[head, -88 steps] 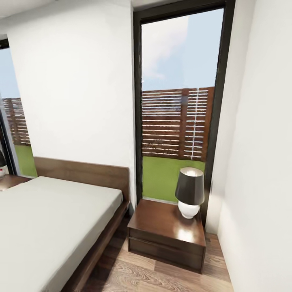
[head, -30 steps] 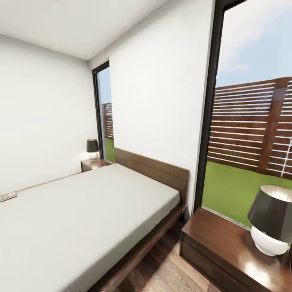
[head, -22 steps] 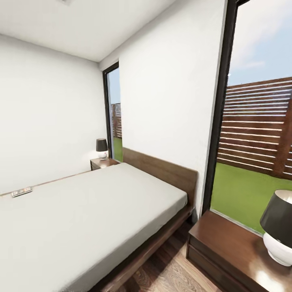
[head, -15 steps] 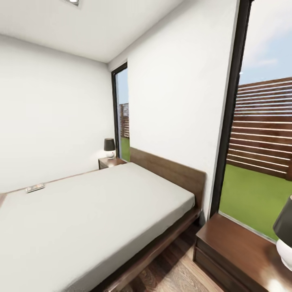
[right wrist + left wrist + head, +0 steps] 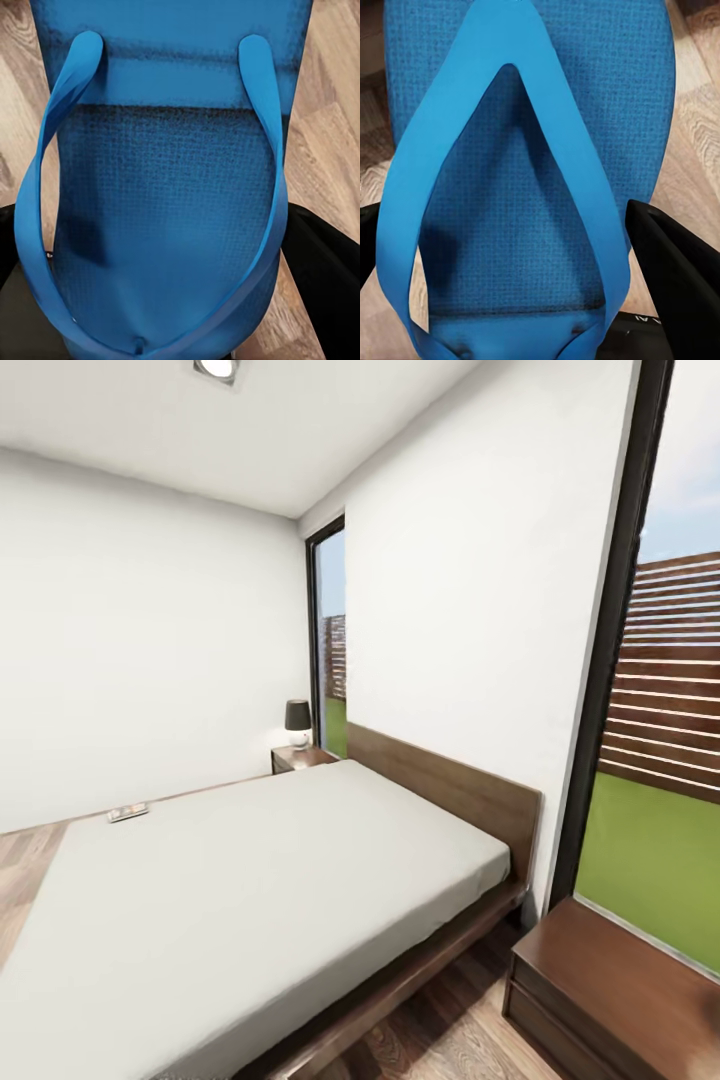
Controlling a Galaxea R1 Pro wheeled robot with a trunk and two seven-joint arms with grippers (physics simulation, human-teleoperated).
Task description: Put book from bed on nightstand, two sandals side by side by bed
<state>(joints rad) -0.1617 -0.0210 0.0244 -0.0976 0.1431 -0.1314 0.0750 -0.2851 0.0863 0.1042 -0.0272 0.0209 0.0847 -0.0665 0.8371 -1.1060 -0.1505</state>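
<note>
Both jaws appear closed on footwear. Black fingers (image 5: 675, 285) of the left gripper (image 5: 510, 300) sit on either side of a bright blue sandal (image 5: 532, 150), whose woven-textured oval sole and smooth Y-shaped strap hang above pale wood plank floor (image 5: 697, 150). Likewise, dark fingers (image 5: 322, 270) of the right gripper (image 5: 161, 292) flank the second sandal (image 5: 169, 187), of the same pebbled blue sole and glossy looped strap; contact of the pads with either sole is hidden by the sandals themselves.

From the head camera, a low bed (image 5: 260, 890) stretches across the room, its smooth light grey mattress resting on a dark brown wooden platform with a flat headboard (image 5: 450, 790). A small thin book (image 5: 127, 812) lies flat on the mattress at the far edge, well away from the headboard. One glossy dark nightstand (image 5: 620, 990) stands just beside the near side of the bed, under a tall dark-framed window (image 5: 660, 710). Another nightstand (image 5: 300, 758) sits beyond the bed, carrying a lamp (image 5: 298, 722) with a dark shade and rounded white base. White walls and a slatted wooden fence (image 5: 665, 670) outside complete the scene.
</note>
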